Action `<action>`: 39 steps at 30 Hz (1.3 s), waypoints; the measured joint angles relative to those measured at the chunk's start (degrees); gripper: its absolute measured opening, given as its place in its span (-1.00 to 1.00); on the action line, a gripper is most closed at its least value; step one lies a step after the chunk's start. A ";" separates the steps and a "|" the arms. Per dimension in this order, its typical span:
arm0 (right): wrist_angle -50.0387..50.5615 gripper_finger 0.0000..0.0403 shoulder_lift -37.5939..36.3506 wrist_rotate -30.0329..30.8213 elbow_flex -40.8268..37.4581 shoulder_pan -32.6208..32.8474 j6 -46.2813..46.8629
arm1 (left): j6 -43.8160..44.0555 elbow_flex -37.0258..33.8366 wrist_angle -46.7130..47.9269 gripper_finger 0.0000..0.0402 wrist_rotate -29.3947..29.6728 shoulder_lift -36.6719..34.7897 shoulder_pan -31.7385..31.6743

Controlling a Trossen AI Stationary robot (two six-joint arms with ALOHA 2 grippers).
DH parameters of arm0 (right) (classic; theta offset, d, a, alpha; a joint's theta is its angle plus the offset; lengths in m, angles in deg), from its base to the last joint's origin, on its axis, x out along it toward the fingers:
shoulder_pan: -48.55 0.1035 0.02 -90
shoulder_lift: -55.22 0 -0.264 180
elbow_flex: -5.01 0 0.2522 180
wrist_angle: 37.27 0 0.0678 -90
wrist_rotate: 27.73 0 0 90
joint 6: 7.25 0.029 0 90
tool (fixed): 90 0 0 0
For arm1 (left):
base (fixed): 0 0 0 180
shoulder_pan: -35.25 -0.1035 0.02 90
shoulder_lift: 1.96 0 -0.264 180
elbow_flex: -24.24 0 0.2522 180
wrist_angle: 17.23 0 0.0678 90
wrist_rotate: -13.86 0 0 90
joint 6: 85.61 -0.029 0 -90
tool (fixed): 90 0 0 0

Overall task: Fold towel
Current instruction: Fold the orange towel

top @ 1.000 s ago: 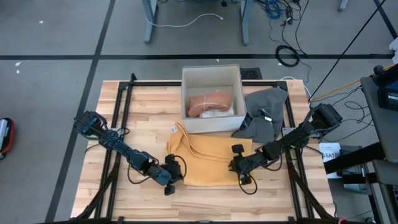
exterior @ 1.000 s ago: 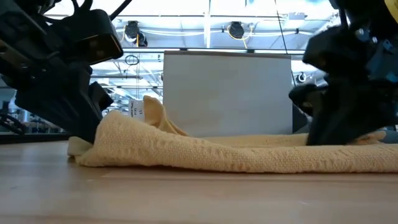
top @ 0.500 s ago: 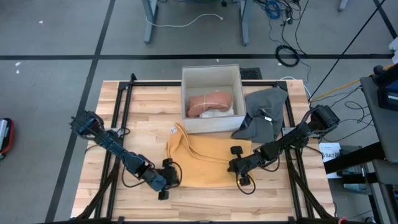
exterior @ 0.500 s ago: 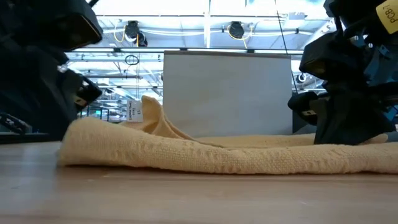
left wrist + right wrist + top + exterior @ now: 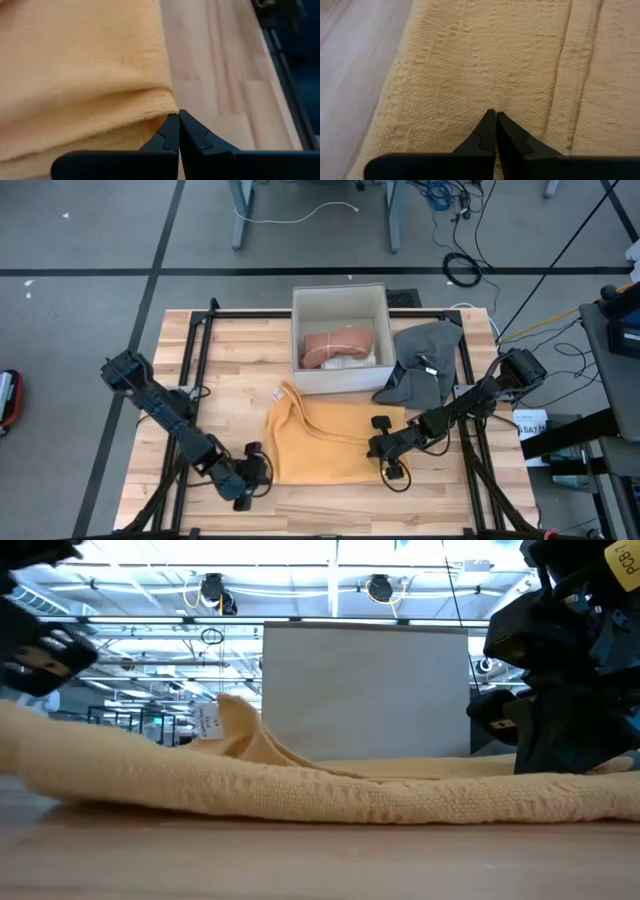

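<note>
Lying on the slatted wooden table (image 5: 230,370), the yellow towel (image 5: 320,445) spreads flat.

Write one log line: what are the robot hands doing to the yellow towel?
left hand: shut on yellow towel corner | right hand: shut, pinching towel | stage: towel still unfolded

Yellow woven towel (image 5: 322,442), partly folded (white tag at its far corner), lying rumpled on the table's near half.

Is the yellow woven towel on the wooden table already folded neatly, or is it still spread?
Still mostly spread: the yellow woven towel lies flat but rumpled, with one corner bunched toward the white box. No neat fold shows.
</note>
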 joint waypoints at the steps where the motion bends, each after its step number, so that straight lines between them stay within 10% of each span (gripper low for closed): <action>1: 0.00 -1.00 0.00 -0.01 0.00 0.00 0.12 | 0.68 0.00 0.39 -1.00 -0.27 -0.02 0.67; 24: -0.54 -1.00 -0.39 -2.13 -0.17 0.00 1.48 | 17.78 0.00 9.76 -0.99 -6.25 0.01 8.27; 39: 3.26 -0.65 -8.64 -2.04 -0.47 0.12 0.29 | 12.32 0.42 16.06 -0.53 0.40 -7.82 6.71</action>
